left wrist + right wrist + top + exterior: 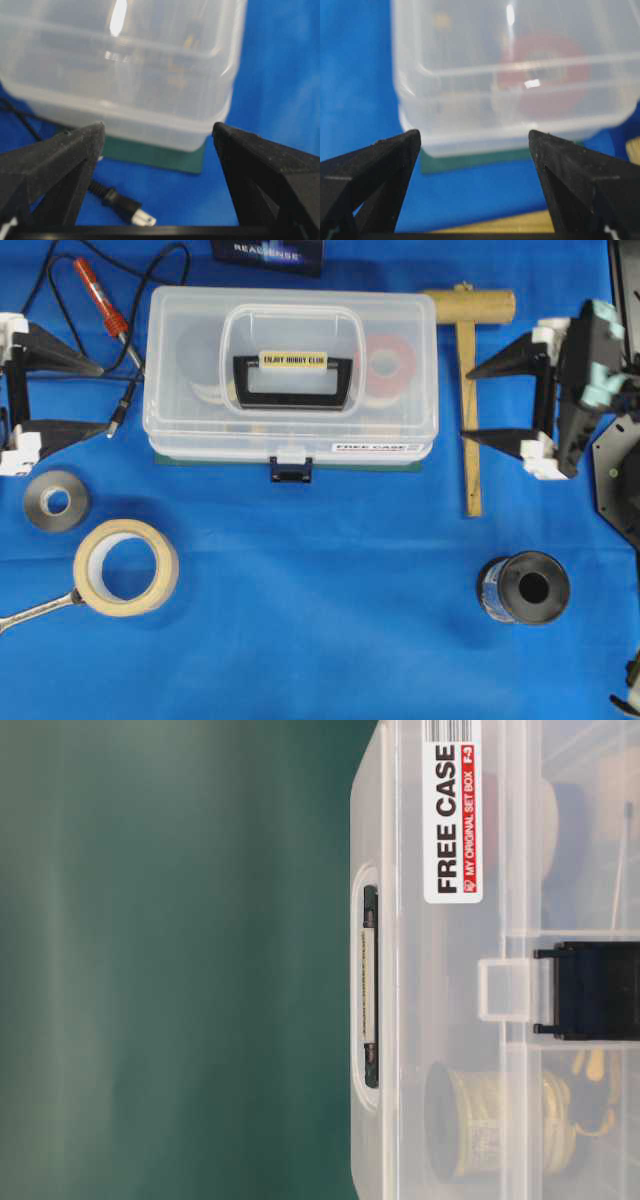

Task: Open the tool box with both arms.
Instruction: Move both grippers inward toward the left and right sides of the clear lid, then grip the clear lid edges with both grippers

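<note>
Currently tool box (290,375) sits mid-table, lid down, blue latch (290,470) shut. Left gripper (108,398) & right gripper (467,405) flank it, jaws apart, clear of walls — prob. staged for two-sided hold.

Bare cloth (330,590) lies open in front of the box (290,375), so its latch (290,471) is free to reach. On the left, a cord and plug (122,410) lie between the left gripper (100,398) and the box. On the right, a wooden mallet (468,390) lies between the right gripper (468,405) and the box.
</note>
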Robot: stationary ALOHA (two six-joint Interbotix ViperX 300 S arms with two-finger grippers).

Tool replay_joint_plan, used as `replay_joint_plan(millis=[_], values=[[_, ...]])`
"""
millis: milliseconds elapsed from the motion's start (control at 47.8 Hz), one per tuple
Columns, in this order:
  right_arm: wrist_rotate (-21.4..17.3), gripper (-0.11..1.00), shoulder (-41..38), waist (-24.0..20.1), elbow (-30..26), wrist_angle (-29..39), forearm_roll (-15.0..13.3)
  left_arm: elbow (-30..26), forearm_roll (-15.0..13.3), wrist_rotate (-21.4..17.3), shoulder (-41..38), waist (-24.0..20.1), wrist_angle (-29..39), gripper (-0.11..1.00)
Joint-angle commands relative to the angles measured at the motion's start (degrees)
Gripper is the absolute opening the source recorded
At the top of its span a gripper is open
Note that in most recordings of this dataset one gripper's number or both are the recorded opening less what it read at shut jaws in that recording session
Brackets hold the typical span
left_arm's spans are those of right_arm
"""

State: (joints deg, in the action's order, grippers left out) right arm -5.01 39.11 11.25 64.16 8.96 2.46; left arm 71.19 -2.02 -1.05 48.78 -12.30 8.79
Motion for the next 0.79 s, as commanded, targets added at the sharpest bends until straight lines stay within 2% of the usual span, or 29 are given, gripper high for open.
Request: replay_joint_plan(millis=[0, 293, 773], values=[[-0.09, 0.86, -2.46, 1.05, -1.76, -0.18, -0.26, -0.62, -0.09, -0.18, -2.29, -0.70, -1.67, 0.90], [-0.09, 0.86, -9.23, 3.16, -4.13, -0.62, -1.23, -1.76, 0.00, -1.23, -10.46, -1.05, -11.60, 0.90], [0.00, 0.86, -12.57, 3.60, -6.33, -5.45, -1.23, -3.16, 0.00, -2.29, -14.33, -2.64, -15.12, 0.90]])
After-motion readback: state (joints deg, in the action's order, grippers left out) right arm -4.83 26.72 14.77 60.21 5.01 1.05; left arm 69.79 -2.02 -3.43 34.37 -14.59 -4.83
